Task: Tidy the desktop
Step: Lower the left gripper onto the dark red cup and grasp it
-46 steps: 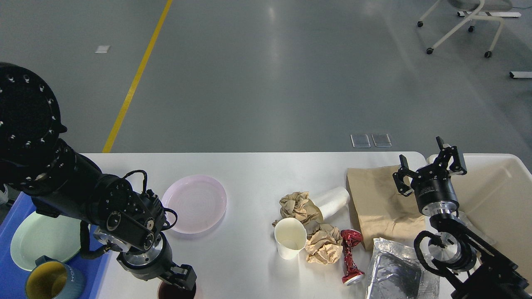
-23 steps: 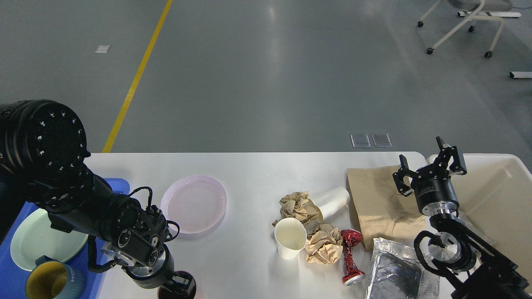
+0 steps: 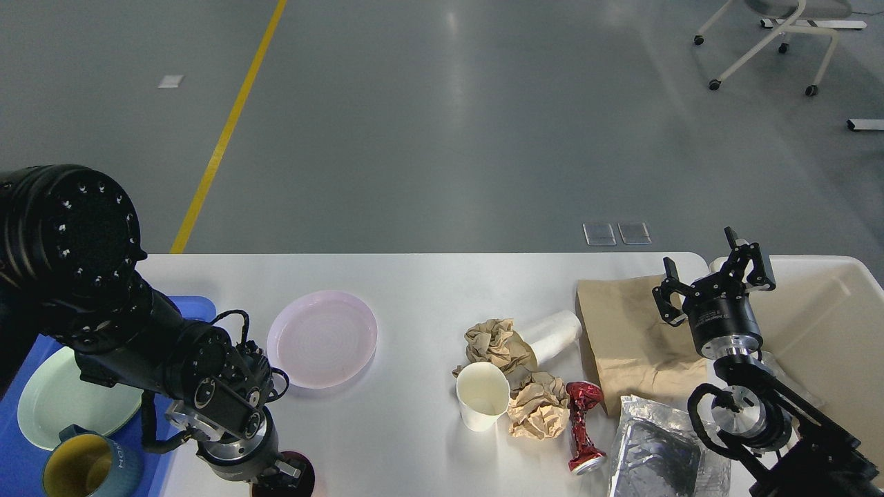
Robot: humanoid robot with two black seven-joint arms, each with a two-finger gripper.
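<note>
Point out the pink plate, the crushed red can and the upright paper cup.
pink plate (image 3: pixel 322 338): head view, centre of its dish.
crushed red can (image 3: pixel 582 426): head view, its pinched middle.
upright paper cup (image 3: pixel 482 400): head view, inside its open mouth.

mug (image 3: pixel 88 469) | white letters "HO", rest cut off

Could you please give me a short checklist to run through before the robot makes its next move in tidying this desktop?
1. Left gripper closed on the dark red cup: cannot tell, it sits at the picture's bottom edge.
2. Right gripper free: ok, fingers spread and holding nothing.
3. Blue tray has room: ok, bare patches beside the green plate and mug.
4. Cream bin ready for rubbish: ok, mostly bare inside.
5. Desktop tidy: not ok, pink plate, crumpled paper and crushed red can remain.
</note>
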